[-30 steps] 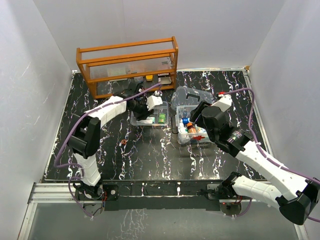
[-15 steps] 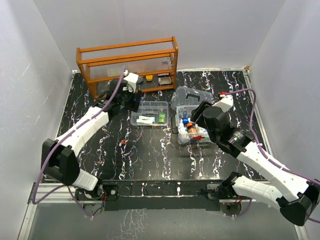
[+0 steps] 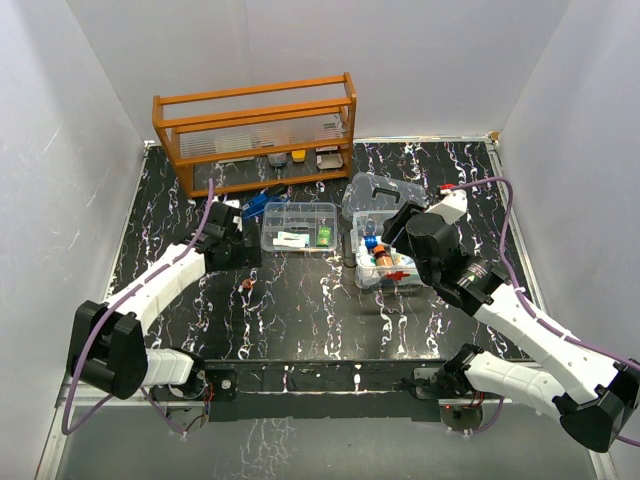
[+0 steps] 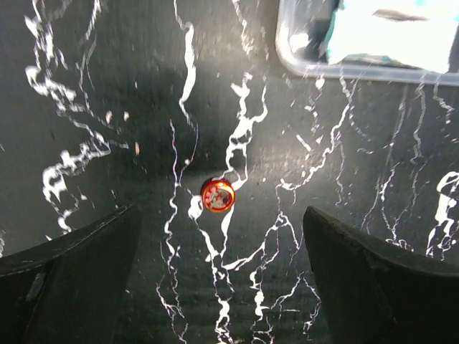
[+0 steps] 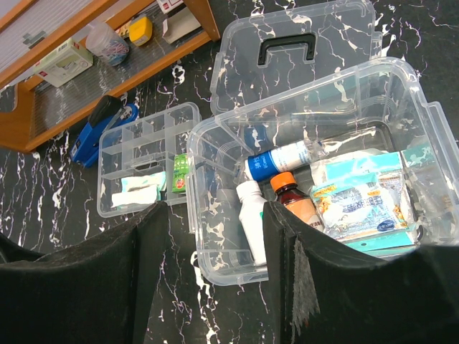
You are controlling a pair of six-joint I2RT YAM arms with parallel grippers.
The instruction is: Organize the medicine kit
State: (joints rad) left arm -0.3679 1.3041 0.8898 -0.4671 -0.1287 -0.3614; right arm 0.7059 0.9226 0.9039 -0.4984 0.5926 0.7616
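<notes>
Now the left gripper (image 4: pixel 221 215) hangs low over the black marbled table (image 3: pixel 300 320), left of the middle, its fingers spread wide and holding nothing; a small red cap (image 3: pixel 247 287) lies on the table below the gap between them. The right gripper (image 5: pixel 215 208) hovers above the near left corner of the clear box (image 5: pixel 208 240), its fingers parted and empty. The box stands open, right of the middle; inside lie a white bottle with a blue cap (image 5: pixel 283 159), a brown bottle with an orange cap (image 5: pixel 290 193), a plain white bottle (image 5: pixel 251 222) and some packets (image 5: pixel 351 197). The clear lid (image 5: pixel 337 29) with its dark handle (image 5: pixel 287 44) lies flat just beyond the box; the divided tray (image 5: pixel 143 140) sits just left of the box, with a white item (image 5: pixel 140 188) and a small green box (image 5: pixel 179 172) in it. A blue stapler (image 5: pixel 104 129) lies at the tray's far left corner, near the orange rack (image 3: pixel 255 110).
</notes>
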